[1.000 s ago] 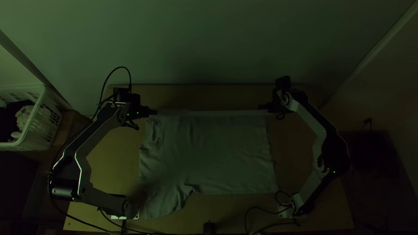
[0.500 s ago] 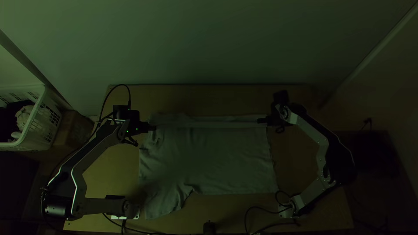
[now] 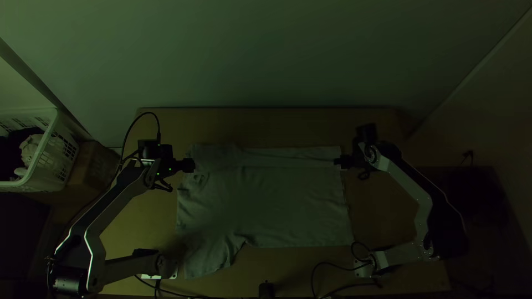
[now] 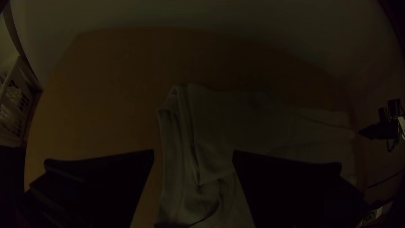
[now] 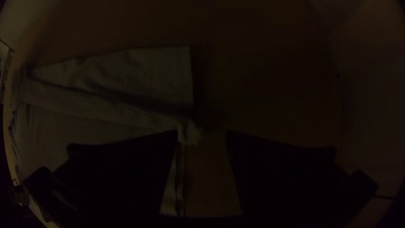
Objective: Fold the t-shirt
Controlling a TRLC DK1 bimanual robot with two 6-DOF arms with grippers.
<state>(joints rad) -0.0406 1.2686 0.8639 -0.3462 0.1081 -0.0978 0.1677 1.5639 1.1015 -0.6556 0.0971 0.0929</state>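
Above the wooden table (image 3: 266,124), my left claw (image 3: 191,165) and right claw (image 3: 337,161), both spread wide, sit at opposite ends of the partly folded t-shirt (image 3: 277,205)

A white basket (image 3: 45,166) holds dark cloth (image 3: 8,158) and pale cloth (image 3: 30,148), a brown box (image 3: 94,166) just beside it.

No text, label, brand, number or sign is possible to read on any thing here.
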